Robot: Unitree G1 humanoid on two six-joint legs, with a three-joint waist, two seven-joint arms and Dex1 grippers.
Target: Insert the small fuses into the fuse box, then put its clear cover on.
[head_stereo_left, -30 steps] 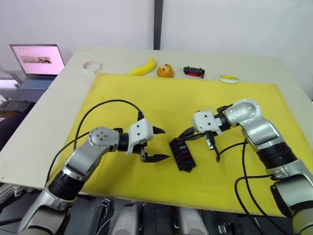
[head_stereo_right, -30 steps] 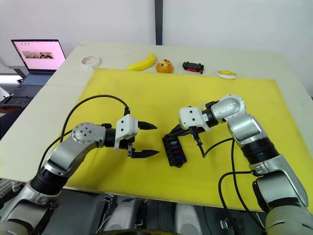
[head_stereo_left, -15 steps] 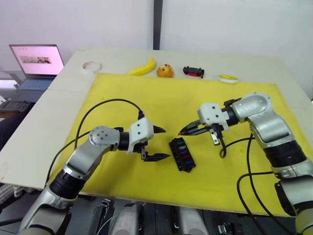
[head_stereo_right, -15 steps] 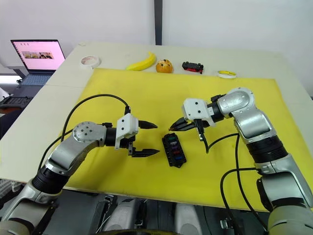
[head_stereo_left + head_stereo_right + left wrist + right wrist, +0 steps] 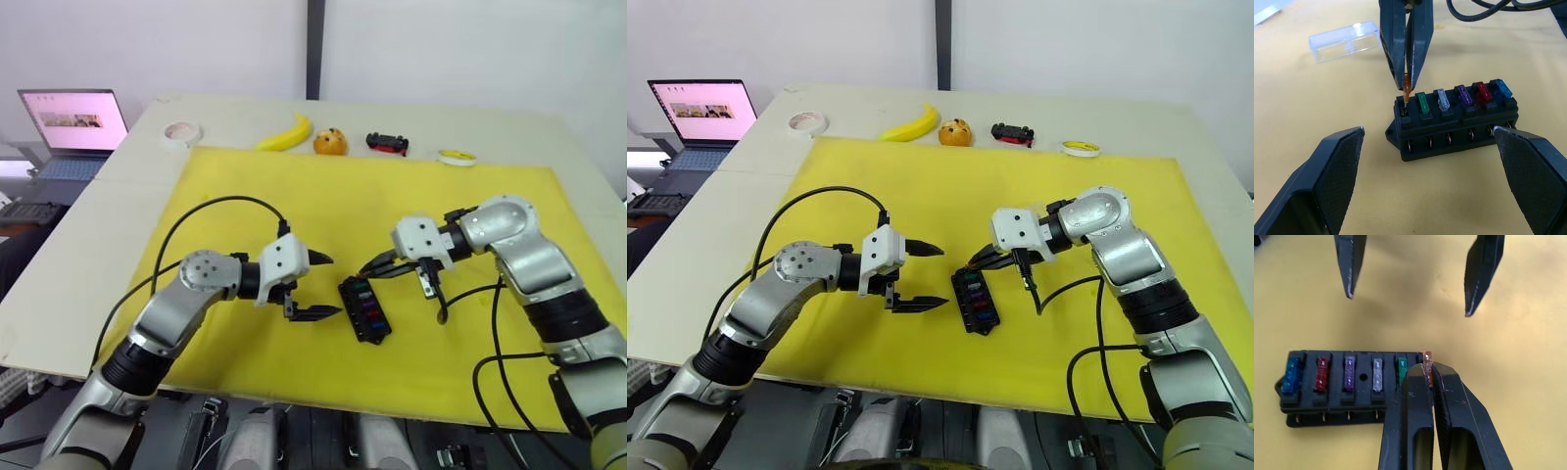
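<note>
The black fuse box (image 5: 364, 308) lies on the yellow mat. Green (image 5: 1421, 103), grey (image 5: 1441, 99), purple (image 5: 1462, 95), red (image 5: 1480, 91) and blue (image 5: 1501, 88) small fuses stand in one row of it. My right gripper (image 5: 368, 271) is shut on a brown-yellow fuse (image 5: 1426, 357). It holds this fuse upright, with its lower end at the mouth of the end slot beside the green one. My left gripper (image 5: 333, 286) hangs open just left of the box, holding nothing. The clear cover (image 5: 1344, 40) lies on the mat beyond the box.
At the far edge of the yellow mat (image 5: 294, 196) are a banana (image 5: 286, 134), an orange (image 5: 331, 142), a red-and-black toy car (image 5: 388, 144), a yellow tape ring (image 5: 458, 157) and a white tape roll (image 5: 182, 131). A laptop (image 5: 73, 122) stands at the far left.
The right gripper had lifted up and to the right of the fuse box half a second ago. It has now come back down to the box's end slot. The left arm has hardly moved.
</note>
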